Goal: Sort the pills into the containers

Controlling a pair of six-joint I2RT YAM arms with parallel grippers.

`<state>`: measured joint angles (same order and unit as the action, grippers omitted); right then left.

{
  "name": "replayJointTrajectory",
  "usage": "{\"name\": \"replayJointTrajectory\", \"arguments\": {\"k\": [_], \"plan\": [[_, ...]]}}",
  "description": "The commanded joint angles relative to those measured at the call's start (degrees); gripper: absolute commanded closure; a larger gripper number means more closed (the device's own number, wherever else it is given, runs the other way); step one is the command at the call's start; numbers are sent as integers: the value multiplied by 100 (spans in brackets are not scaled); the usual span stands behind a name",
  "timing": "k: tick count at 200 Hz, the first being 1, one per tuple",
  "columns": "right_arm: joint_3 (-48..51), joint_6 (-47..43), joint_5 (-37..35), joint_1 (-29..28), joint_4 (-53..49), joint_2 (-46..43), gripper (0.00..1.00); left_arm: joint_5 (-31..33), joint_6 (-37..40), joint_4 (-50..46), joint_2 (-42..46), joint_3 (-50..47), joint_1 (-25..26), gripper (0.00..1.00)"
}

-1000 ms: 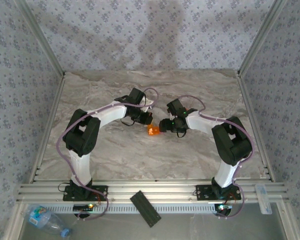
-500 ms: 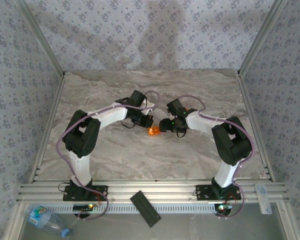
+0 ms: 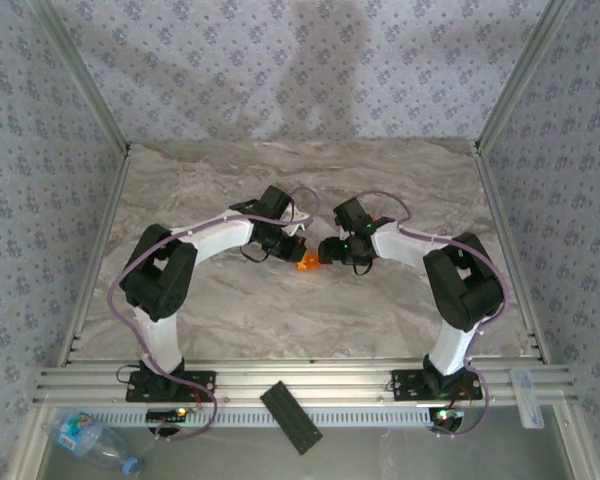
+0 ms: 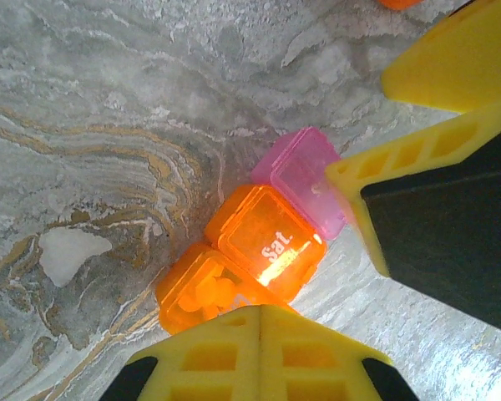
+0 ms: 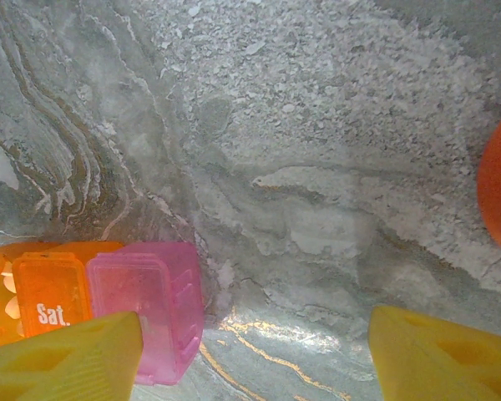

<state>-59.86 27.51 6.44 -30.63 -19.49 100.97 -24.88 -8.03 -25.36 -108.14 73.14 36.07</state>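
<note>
The weekly pill organiser [image 3: 305, 262] is lying flat near the middle of the desk [image 3: 400, 180], between the two arms, and both pincers are crowding in on it. The right pincer [image 5: 255, 322] is standing open, with one yellow finger [image 4: 417, 159] touching the pink compartment [image 4: 305, 180] at the end of the strip, apparently pinning the strip so it cannot slide. The left pincer [image 4: 260, 311] is closed, fingertips pressed together just above the open orange compartment [image 4: 196, 296], where what look like pills [image 4: 210, 292] are sitting. Whether it is pinching a pill is hidden. The orange "Sat." lid [image 4: 271, 242] beside it is lying shut. Both arms are reaching forward and bending inward at the elbow, wrists tipping down toward the desk and nearly meeting.
</note>
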Motion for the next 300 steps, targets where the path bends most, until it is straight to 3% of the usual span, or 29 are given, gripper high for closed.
{"name": "replayJointTrajectory", "arguments": {"k": [1, 163, 300], "plan": [[79, 79, -204, 18, -71, 156, 27, -118, 55, -67, 214, -72, 32, 100], [109, 97, -195, 30, -16, 186, 27, -97, -23, 41, 83, -257, 156, 100], [130, 105, -206, 18, -19, 175, 27, 600, 109, -18, -91, -253, 365, 100]]}}
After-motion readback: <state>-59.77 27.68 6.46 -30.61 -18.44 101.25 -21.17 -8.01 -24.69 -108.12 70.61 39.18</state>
